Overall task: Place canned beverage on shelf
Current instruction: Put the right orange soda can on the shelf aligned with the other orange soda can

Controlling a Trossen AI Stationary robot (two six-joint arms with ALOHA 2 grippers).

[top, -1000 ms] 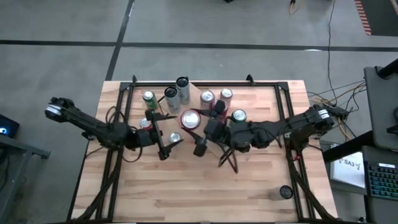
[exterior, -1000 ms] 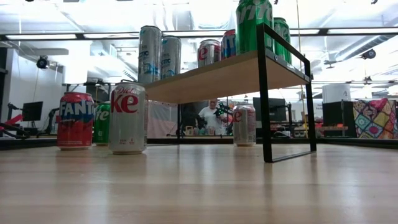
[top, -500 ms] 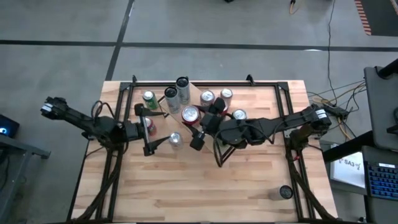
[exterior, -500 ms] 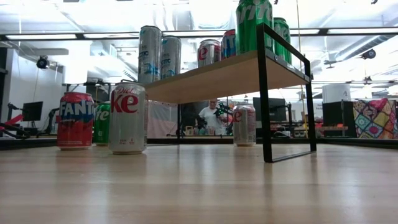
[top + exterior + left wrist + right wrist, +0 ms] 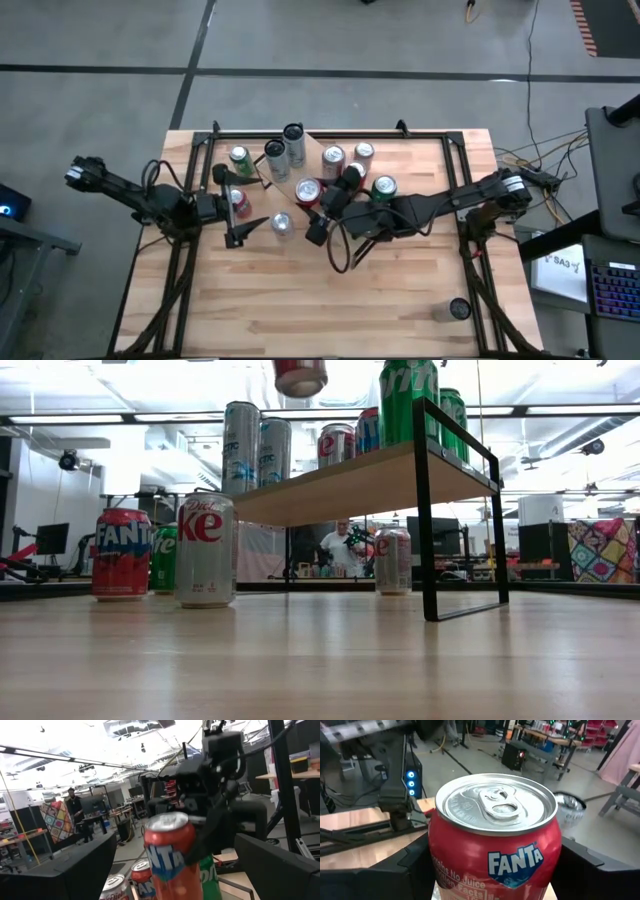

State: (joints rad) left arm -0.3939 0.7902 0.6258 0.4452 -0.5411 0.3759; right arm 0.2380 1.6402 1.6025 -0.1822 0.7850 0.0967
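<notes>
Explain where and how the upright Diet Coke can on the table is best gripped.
Grip the Diet Coke can around the middle of its round wall, probably coming level from the bare-table side that faces the low camera. It stands upright, so the wall is free there, while the standing Fanta can crowds its other side.

2 dark, slim jointed arms — black looping cables, pale outer ends

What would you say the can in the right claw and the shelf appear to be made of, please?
Fanta can: likely aluminium, with a bare brushed-silver lid, pull tab and glossy red printed wall. Shelf: seemingly a light, matte wood board on thin black frames, probably painted metal.
</notes>
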